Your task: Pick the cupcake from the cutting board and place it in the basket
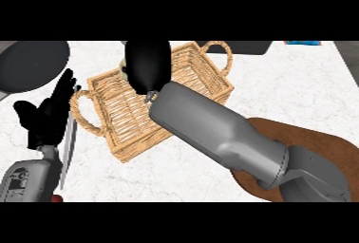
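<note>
The right hand (148,61) hangs over the basket (132,124), its grip impossible to tell, while the left hand (48,116) rests open at the left.

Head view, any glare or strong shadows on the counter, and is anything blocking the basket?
Head view: the marble counter is evenly lit, with no glare spot and no hard shadows. The grey right forearm shows soft light shading along its top. The black right hand and that forearm cover part of the basket, so the cupcake cannot be seen.
</note>
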`<action>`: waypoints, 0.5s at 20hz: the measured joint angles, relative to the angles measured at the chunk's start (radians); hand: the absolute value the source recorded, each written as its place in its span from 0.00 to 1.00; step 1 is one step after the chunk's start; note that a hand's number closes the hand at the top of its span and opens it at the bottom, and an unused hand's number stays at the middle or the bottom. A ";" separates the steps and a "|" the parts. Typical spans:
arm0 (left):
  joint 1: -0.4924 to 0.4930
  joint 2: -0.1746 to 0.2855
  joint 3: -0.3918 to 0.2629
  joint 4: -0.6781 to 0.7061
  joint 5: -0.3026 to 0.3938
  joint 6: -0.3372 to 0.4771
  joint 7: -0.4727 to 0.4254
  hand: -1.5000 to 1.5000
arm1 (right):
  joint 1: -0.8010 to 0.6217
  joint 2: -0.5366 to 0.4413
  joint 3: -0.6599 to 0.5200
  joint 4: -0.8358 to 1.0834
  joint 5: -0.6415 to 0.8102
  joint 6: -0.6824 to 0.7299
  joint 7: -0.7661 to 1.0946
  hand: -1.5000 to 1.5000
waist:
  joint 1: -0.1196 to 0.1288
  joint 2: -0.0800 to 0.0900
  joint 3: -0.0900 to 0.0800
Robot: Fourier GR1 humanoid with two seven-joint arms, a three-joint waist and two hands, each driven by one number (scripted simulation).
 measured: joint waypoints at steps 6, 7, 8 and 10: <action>-0.006 -0.002 -0.001 -0.008 0.002 -0.003 0.018 0.50 | -0.006 0.002 -0.001 0.052 -0.110 0.116 -0.025 1.00 | 0.004 0.001 0.000; -0.003 -0.002 0.000 -0.006 0.003 -0.006 0.011 0.50 | -0.006 0.002 0.000 0.060 -0.123 0.125 -0.030 1.00 | 0.004 0.001 0.000; -0.004 0.002 0.003 -0.009 0.008 -0.012 0.016 0.50 | -0.008 0.002 -0.003 0.077 -0.135 0.128 -0.043 1.00 | 0.005 0.002 0.000; -0.002 -0.005 -0.003 -0.016 0.000 -0.004 0.023 0.50 | 0.005 0.002 0.009 0.092 -0.149 0.125 -0.054 1.00 | 0.004 0.002 0.000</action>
